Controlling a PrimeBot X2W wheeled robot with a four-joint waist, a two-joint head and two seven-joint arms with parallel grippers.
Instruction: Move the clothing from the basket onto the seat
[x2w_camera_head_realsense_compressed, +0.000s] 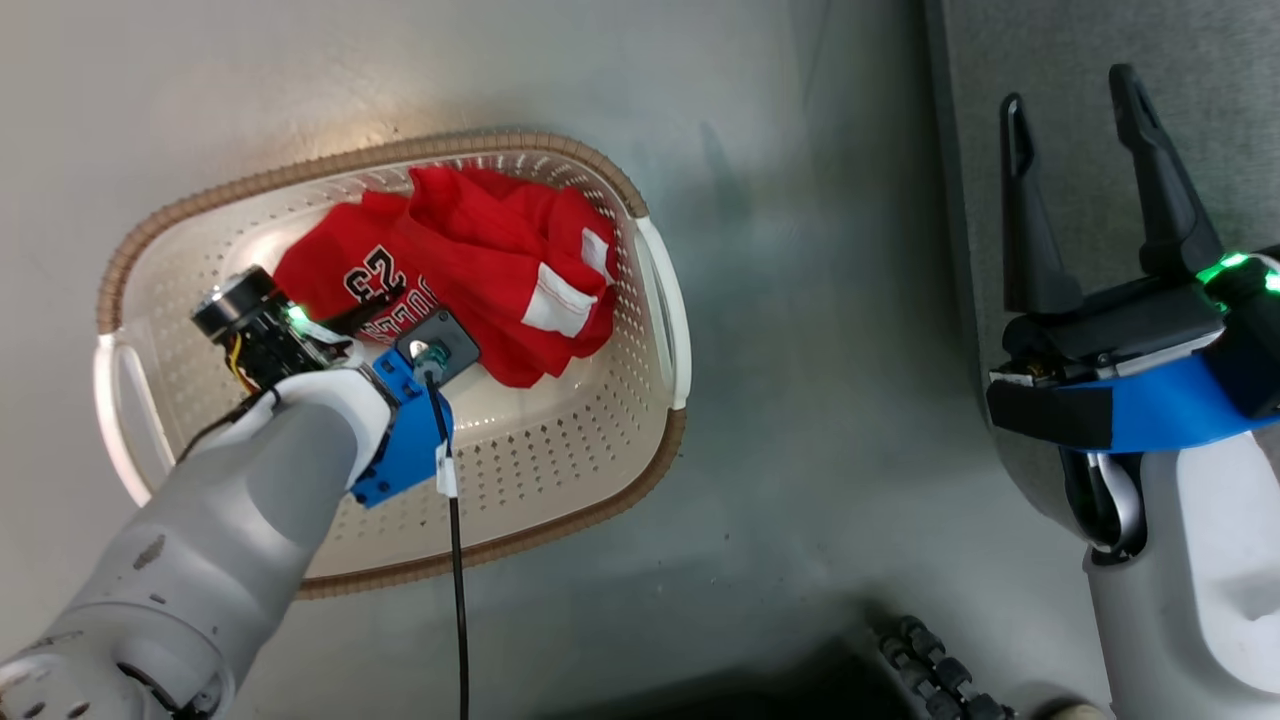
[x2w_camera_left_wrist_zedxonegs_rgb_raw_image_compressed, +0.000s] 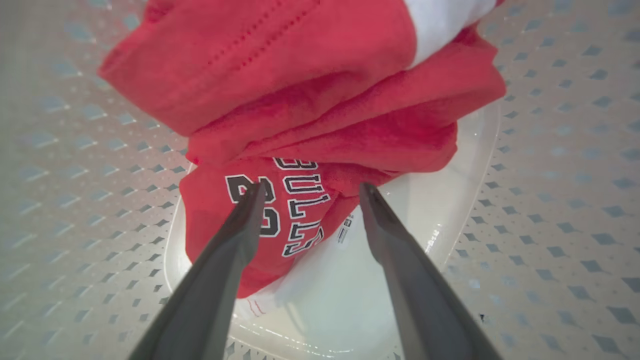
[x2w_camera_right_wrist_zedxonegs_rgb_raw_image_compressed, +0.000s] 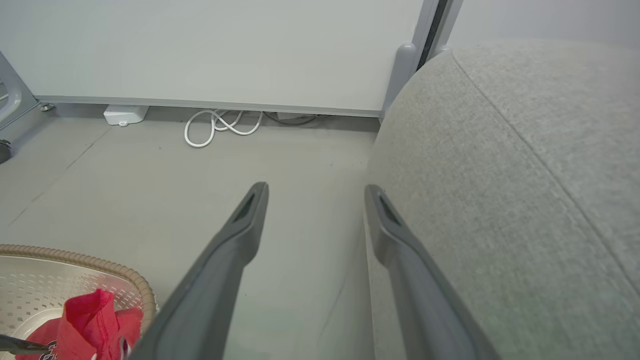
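Inside the basket (x2w_camera_head_realsense_compressed: 480, 142), the left gripper (x2w_camera_left_wrist_zedxonegs_rgb_raw_image_compressed: 312, 186) hangs with fingers spread wide and empty, its tips straddling the "BULLS" print on the clothing (x2w_camera_head_realsense_compressed: 480, 250), which lies bunched toward the basket's far rim. Closing here could pinch only one layer, so the second garment may stay behind, or a fold may snag the perforated wall and drag the light basket. Farther right, the right gripper (x2w_camera_head_realsense_compressed: 1070, 88) hovers wide open and empty beside the seat's (x2w_camera_right_wrist_zedxonegs_rgb_raw_image_compressed: 525, 175) rounded edge.

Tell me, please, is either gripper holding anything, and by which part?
Nothing held: left gripper open at the crumpled bright red clothing; right gripper open, empty.
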